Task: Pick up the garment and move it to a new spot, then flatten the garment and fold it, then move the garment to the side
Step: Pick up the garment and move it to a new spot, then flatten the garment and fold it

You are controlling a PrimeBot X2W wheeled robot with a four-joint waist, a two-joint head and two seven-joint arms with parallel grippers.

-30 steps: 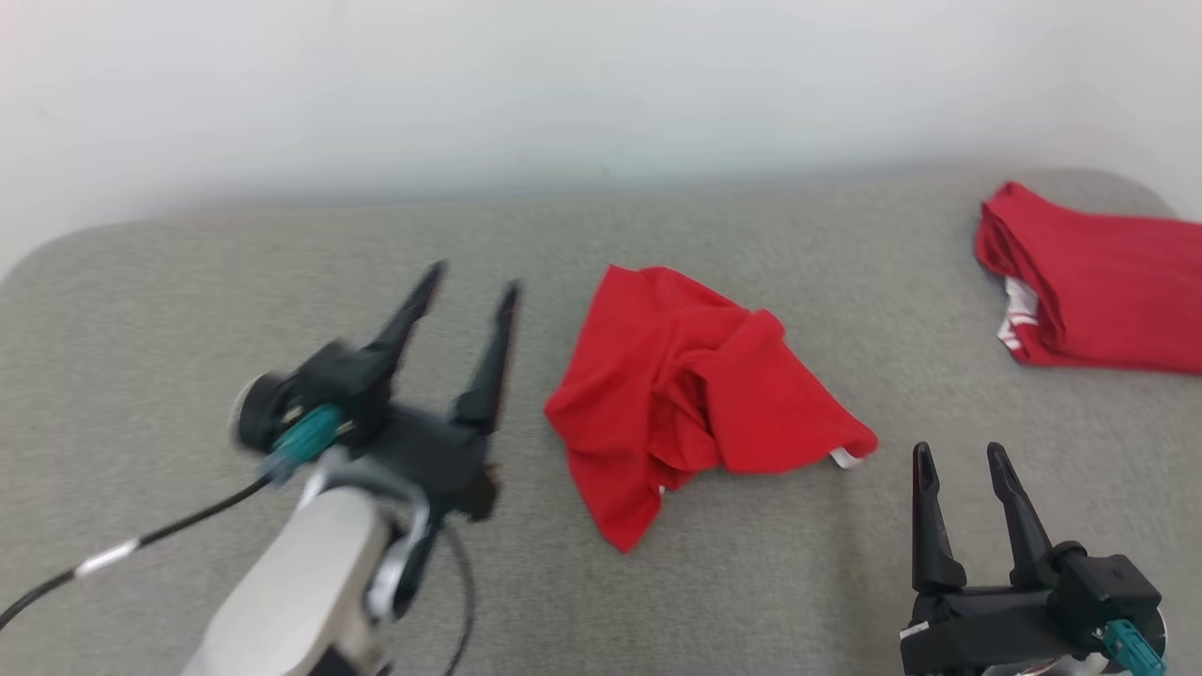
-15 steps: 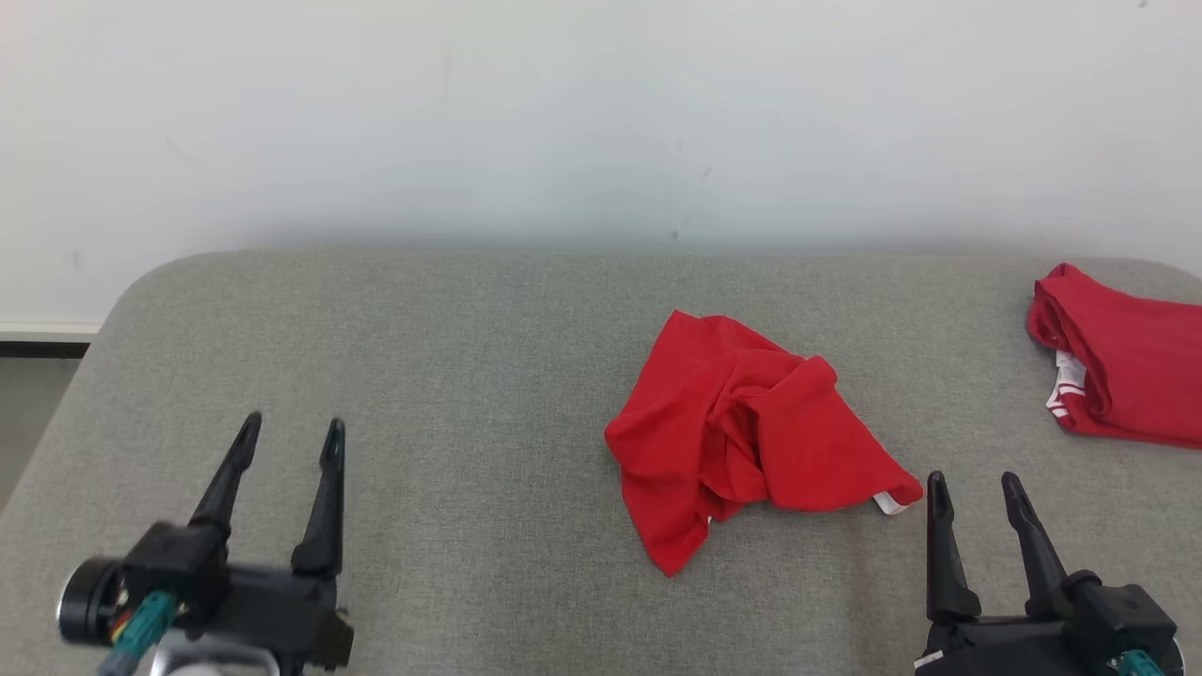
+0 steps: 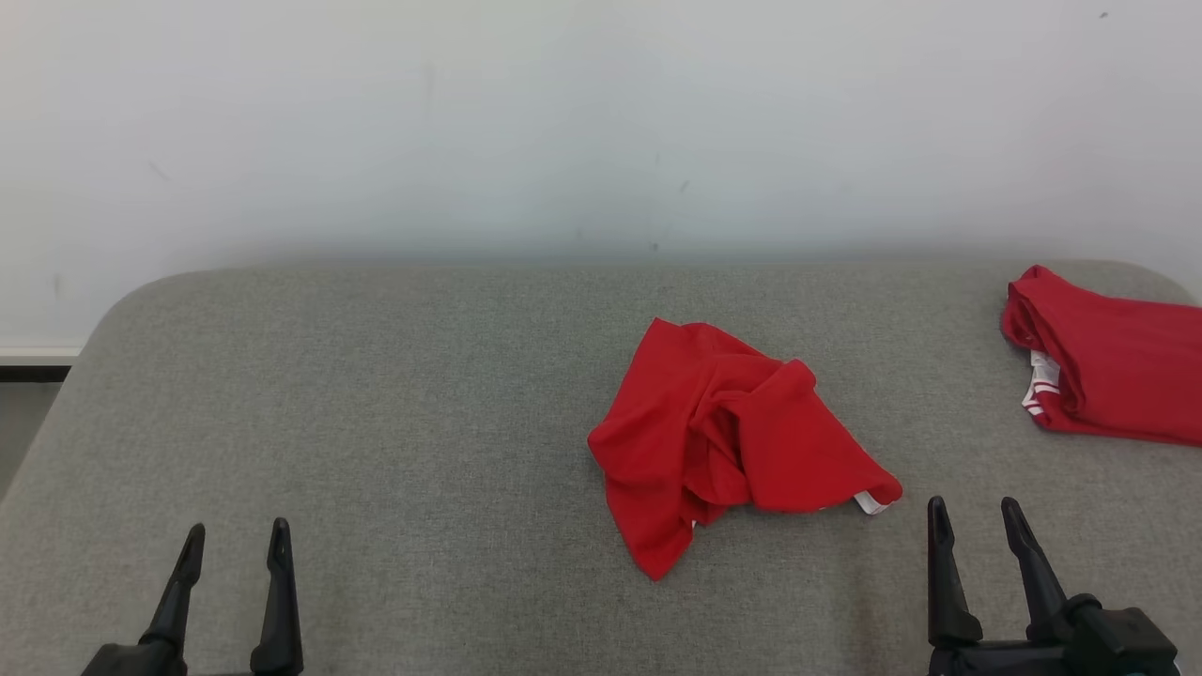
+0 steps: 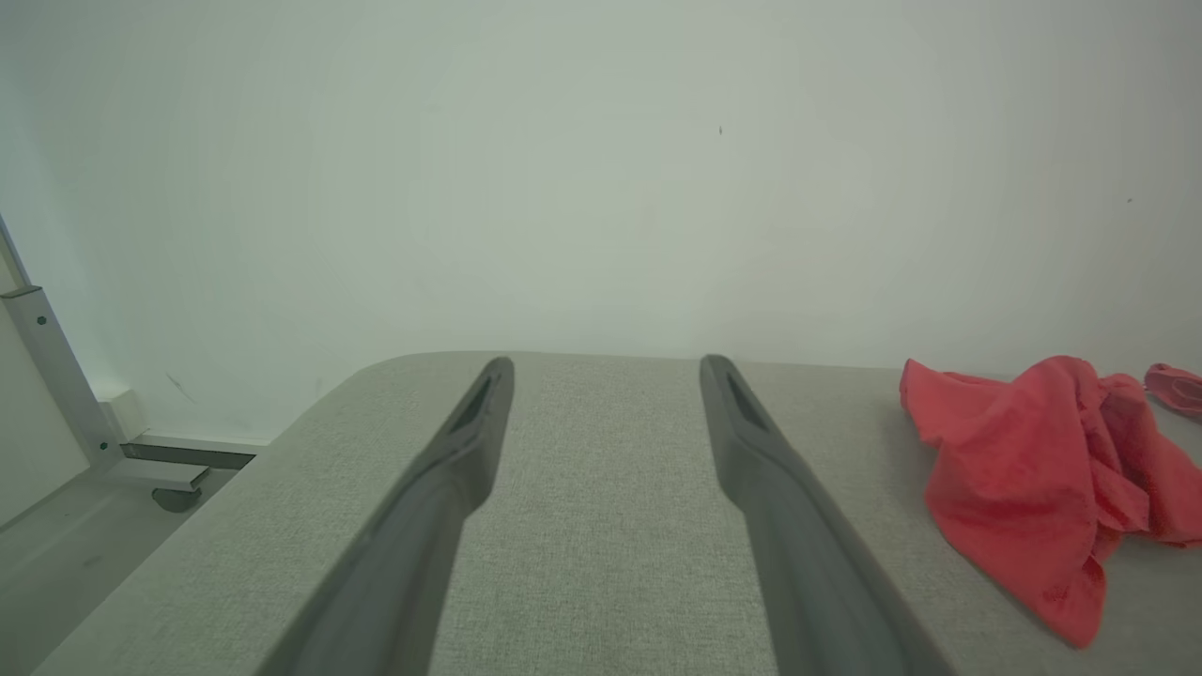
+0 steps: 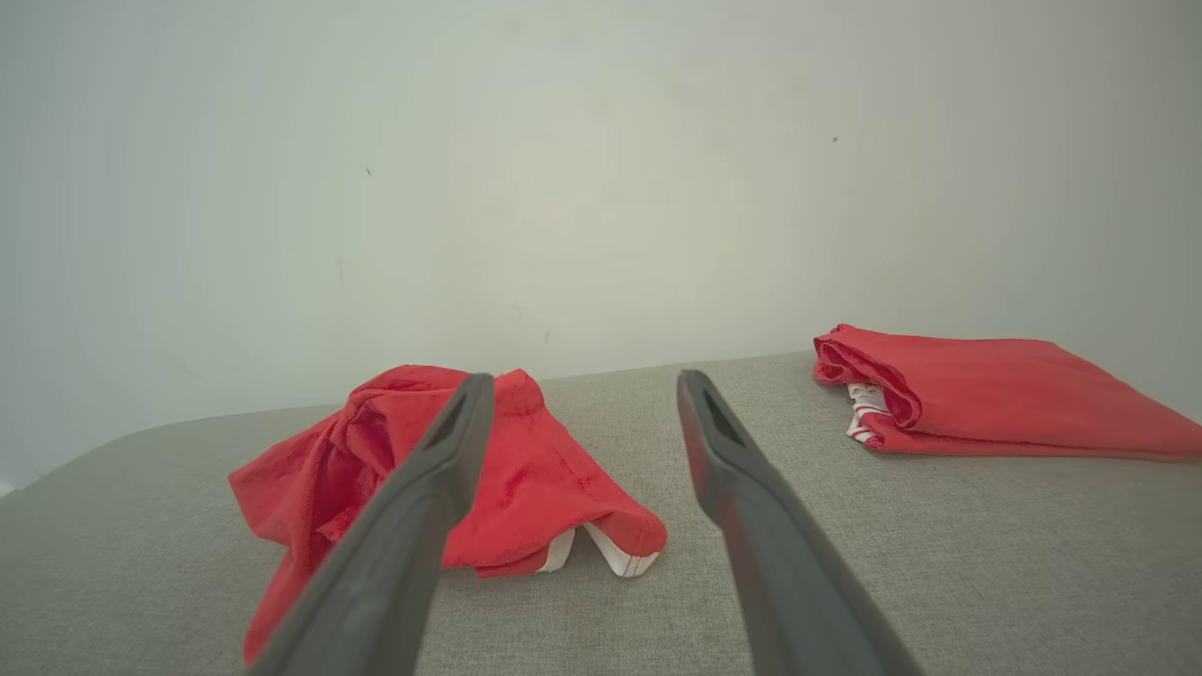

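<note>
— Right, where does your garment lie?

— Your crumpled red garment sits in a loose heap on the grey padded surface, a little right of the middle in the head view. A bit of white trim pokes out at its near right corner. A pointed flap reaches toward you along its near edge.

— And your two hands?

— Your left gripper is at the lower left, fingers spread with nothing between them, well apart from the heap. In the left wrist view you see bare grey cloth between its fingers, and the garment off to the right.

— The other one?

— Your right gripper is at the lower right, released too, its jaws wide and empty. Its fingertips stand near the corner with the white trim but do not touch it. In the right wrist view the finger on that view's left crosses in front of the heap, while the other points over bare surface.

— Anything else you should mind?

— A folded red garment lies at the far right edge of the surface, well apart from the crumpled one. White striped trim shows at its open end. Behind the surface you have a plain pale wall.
</note>
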